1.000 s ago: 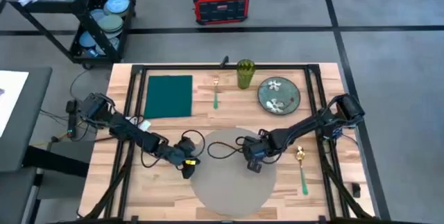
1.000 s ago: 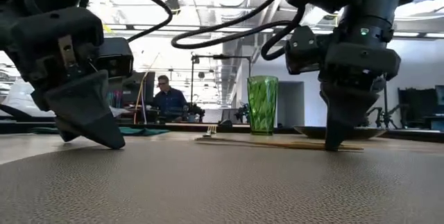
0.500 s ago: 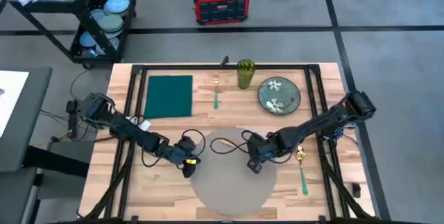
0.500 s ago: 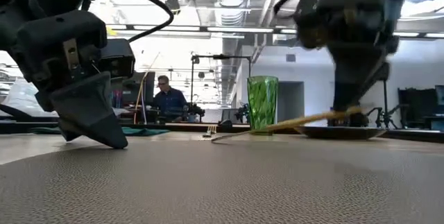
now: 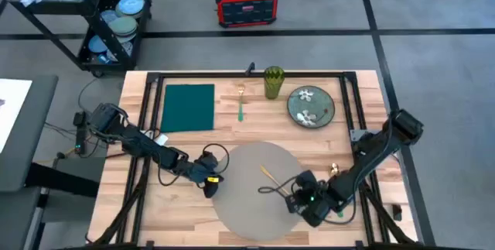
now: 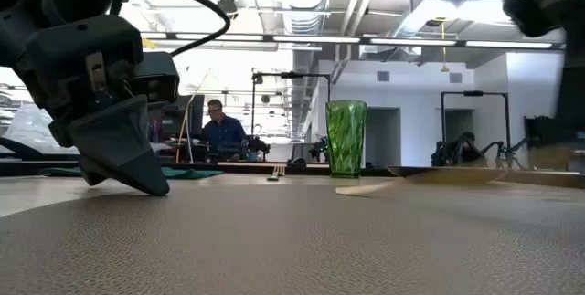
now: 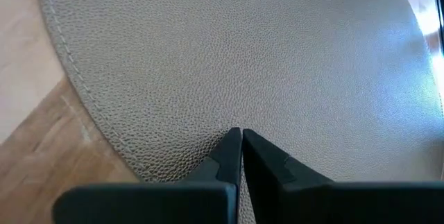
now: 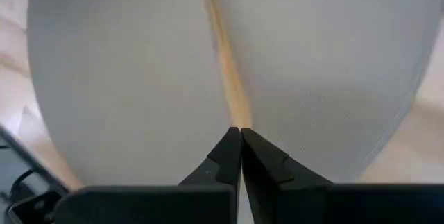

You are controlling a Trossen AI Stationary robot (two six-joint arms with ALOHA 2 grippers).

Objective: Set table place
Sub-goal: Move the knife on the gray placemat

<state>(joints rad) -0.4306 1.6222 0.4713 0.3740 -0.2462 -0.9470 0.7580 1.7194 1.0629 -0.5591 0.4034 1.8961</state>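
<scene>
High view gives me the left pincer point(image 5: 209, 187) pressed together on the placemat point(image 5: 247, 203) edge; my right pincer point(image 5: 288, 196) clamps a gold utensil point(image 5: 268, 175) over it.

Even, diffuse light is falling across the high view, and the table point(image 5: 186, 196) is showing only soft, short shadows under the arms. In the low view, ceiling strip lights point(image 6: 302, 37) are glaring from the room behind, so the left gripper point(image 6: 123, 163) is reading as a near silhouette. The placemat point(image 6: 292, 240) is going soft in the near foreground there, and the right edge is smearing, probably from motion. In the left wrist view, a bluish-white sheen point(image 7: 427, 16) is washing over one edge of the mat, whose grain is looking crisp. The right wrist view is looking pale and blurred throughout, with a gold utensil point(image 8: 225, 64) smeared into a streak.
</scene>
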